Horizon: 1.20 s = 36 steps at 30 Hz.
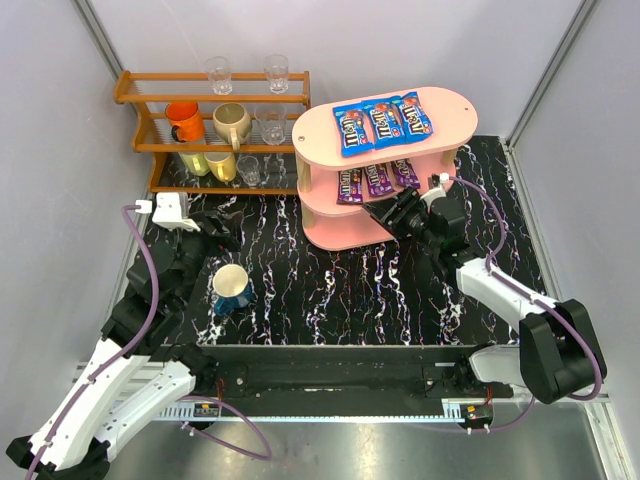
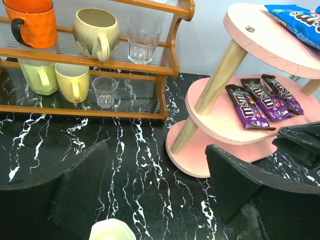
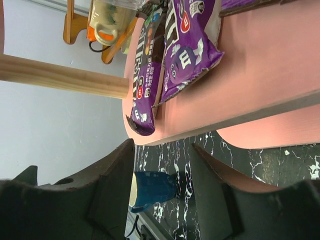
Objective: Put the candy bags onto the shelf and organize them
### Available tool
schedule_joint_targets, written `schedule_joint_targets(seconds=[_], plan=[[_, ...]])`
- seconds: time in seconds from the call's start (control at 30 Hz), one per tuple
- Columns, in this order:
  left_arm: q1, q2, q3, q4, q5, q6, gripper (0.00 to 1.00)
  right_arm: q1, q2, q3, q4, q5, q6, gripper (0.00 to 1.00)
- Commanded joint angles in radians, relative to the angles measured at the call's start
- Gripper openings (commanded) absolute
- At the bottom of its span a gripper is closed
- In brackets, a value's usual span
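Note:
The pink shelf stands at the back right. Three blue candy bags lie side by side on its top board. Three purple candy bags lie side by side on the middle board; they also show in the left wrist view and the right wrist view. My right gripper is open and empty, just in front of the middle board's edge, below the purple bags. My left gripper is open and empty, high over the table left of the shelf.
A wooden slatted rack with mugs and glasses stands at the back left. A blue mug stands on the black marbled table near my left arm and also shows in the right wrist view. Grey walls enclose the table.

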Motion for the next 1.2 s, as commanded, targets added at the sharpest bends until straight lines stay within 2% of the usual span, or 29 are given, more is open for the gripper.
schedule_joint_targets(seconds=[0.0,0.7,1.17], plan=[[0.006,-0.016,0.018,0.024,-0.02,0.017,0.83,0.009,0.02,0.032,0.1,0.029,0.036,0.56],[0.006,-0.035,0.001,0.015,-0.033,0.017,0.83,0.038,0.074,0.081,0.167,0.023,0.083,0.54],[0.006,-0.038,-0.002,0.014,-0.029,0.012,0.83,0.041,-0.001,0.055,0.15,0.019,0.111,0.53]])
